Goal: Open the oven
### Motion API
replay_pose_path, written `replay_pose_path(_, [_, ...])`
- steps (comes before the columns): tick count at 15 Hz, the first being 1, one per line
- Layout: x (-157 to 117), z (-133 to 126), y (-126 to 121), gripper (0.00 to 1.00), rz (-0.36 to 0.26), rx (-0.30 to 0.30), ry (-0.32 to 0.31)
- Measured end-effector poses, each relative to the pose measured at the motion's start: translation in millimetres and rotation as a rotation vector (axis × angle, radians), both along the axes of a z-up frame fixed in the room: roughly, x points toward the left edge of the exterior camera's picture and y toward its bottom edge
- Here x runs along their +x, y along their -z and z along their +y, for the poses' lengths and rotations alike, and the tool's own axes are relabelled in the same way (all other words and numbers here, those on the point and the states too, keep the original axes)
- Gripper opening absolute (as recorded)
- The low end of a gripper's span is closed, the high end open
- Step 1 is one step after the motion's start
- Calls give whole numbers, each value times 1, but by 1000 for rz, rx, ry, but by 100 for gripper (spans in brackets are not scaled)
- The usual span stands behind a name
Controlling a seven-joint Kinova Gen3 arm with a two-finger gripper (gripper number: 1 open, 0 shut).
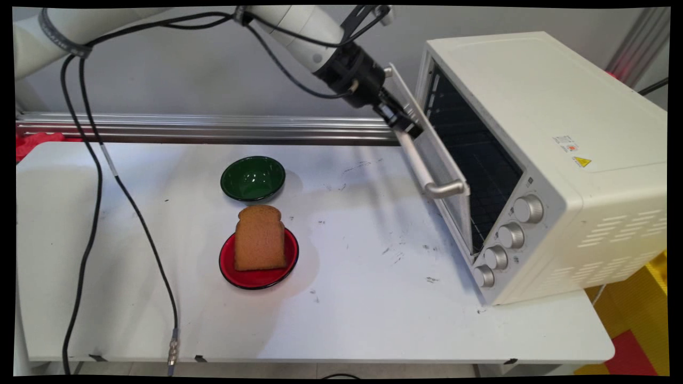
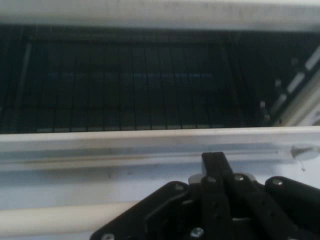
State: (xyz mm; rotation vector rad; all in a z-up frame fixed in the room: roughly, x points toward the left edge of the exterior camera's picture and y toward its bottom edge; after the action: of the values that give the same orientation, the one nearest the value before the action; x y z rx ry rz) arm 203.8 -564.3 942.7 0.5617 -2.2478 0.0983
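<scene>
At the oven door's [image 1: 443, 160] handle [image 1: 427, 170], gripper [image 1: 403, 120] closed.

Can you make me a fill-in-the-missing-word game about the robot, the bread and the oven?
1. The slice of bread stands on the ____ plate.
2. The green bowl has ____ in it.
3. The gripper is at the handle of the oven's ____.
4. The oven has ____ knobs on its front.

Missing words: red; nothing; door; four
</scene>
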Motion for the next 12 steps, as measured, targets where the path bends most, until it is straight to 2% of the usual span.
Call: replay_pose_path(12, [46, 13, 49, 0, -46, 10, -15])
